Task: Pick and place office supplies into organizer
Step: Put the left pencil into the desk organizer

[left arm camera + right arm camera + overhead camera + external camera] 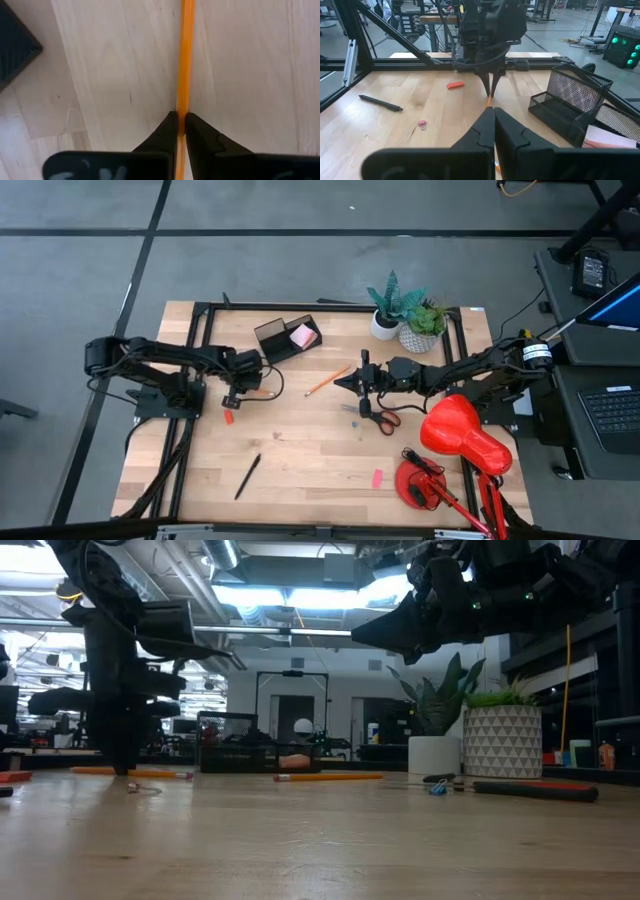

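Observation:
My left gripper [232,395] points down at the table and is shut on an orange pencil [262,392] in front of the dark mesh organizer [287,338], which holds a pink sticky-note pad [303,335]. My right gripper [345,383] hovers shut and empty above the table's middle [492,125]. Below and around it a second orange pencil [327,381] and the red-handled scissors [375,417] lie flat. A red eraser [228,417], a black pen [247,476] and a pink eraser [377,478] also lie on the wood. My left gripper pinches the orange pencil's shaft [181,117] between its two fingertips [162,132]. It comes from above, pointing down, with the fingers across the pencil. The pencil [150,773] lies level on the table, reaching out on both sides of the fingers.
Two potted plants [410,320] stand at the far edge and a red desk lamp [460,435] at the right near side. A small blue clip [438,786] lies by the scissors. Bare wood lies in the table's near middle [310,460].

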`<action>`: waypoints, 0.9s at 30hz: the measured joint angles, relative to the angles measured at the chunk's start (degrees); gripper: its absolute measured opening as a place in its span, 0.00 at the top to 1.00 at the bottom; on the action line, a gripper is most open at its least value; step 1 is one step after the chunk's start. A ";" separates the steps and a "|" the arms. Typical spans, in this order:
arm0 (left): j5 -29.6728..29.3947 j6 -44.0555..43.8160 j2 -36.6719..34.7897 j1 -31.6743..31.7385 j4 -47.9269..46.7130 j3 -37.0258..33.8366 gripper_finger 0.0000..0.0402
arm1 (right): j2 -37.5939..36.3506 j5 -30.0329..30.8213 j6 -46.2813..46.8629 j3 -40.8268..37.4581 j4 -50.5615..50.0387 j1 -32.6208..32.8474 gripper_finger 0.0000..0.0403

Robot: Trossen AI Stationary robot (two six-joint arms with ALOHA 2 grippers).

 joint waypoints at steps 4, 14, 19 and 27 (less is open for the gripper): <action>-0.12 -0.04 -1.79 0.00 -0.01 -0.19 0.95 | 0.00 -0.01 0.00 0.00 0.00 0.02 0.98; 0.00 -0.13 -8.35 0.00 -0.22 -0.10 0.96 | 0.00 -0.01 0.00 -0.01 -0.16 0.01 0.98; -0.02 -0.25 -13.77 0.00 -0.61 0.58 0.96 | 0.00 -0.01 0.01 -0.02 -0.63 0.00 0.98; -0.03 -3.82 -22.28 0.04 2.34 5.50 0.96 | 0.00 0.00 0.15 -0.02 -0.61 0.02 0.98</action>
